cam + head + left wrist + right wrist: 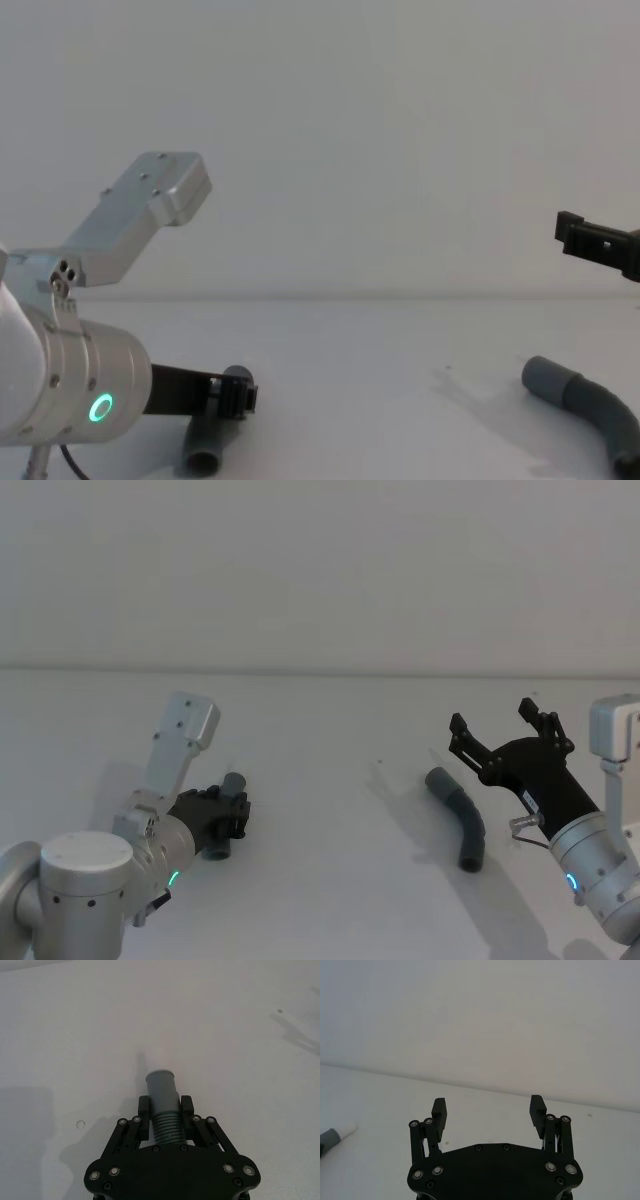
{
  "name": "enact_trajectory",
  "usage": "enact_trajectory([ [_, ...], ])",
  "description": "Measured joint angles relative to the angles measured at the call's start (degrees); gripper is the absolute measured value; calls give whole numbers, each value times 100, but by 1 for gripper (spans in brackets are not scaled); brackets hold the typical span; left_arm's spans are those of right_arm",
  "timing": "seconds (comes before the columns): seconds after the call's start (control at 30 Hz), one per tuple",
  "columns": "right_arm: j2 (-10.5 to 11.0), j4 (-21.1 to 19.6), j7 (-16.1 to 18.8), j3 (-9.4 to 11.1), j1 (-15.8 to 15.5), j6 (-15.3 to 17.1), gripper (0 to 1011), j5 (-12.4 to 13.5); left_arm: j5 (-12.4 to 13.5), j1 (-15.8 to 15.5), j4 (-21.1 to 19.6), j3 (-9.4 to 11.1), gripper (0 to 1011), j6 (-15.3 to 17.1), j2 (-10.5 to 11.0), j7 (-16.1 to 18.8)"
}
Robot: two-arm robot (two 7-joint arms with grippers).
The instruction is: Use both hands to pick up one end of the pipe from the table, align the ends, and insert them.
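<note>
The table is plain matte white and carries the two halves of the pipe, well apart. The free piece lies on the robot's right side, a dark grey ribbed hose bent in a gentle curve with a smooth cuff at its far end. The held piece sits on the left, the same ribbed grey, lying roughly flat along the table in the grip.

The left wrist view shows what the head view leaves vague: a smooth, plain grey socket cuff juts past the fingertips, with the ribbing starting right between them. The chest view catches the free piece from the side, flat on the table. At the edge of the right wrist view there is a grey cuff ending in a narrower white tip - probably the free piece's end, though too little of it shows to be sure.

The left gripper reaches forward low over the table, a green ring light on its silver wrist, its jaws clamped on the ribbed part of the held piece. The right gripper hangs above the table just beside the free piece, tilted up and away - its jaws are spread wide, with nothing between them.
</note>
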Motion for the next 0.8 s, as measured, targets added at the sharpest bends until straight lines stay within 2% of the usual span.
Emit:
enact_trajectory([
  [0.8,4,-3,2,-5,-1,9,1004,-23,-1,-2,3,0,352,-1,-9,1],
])
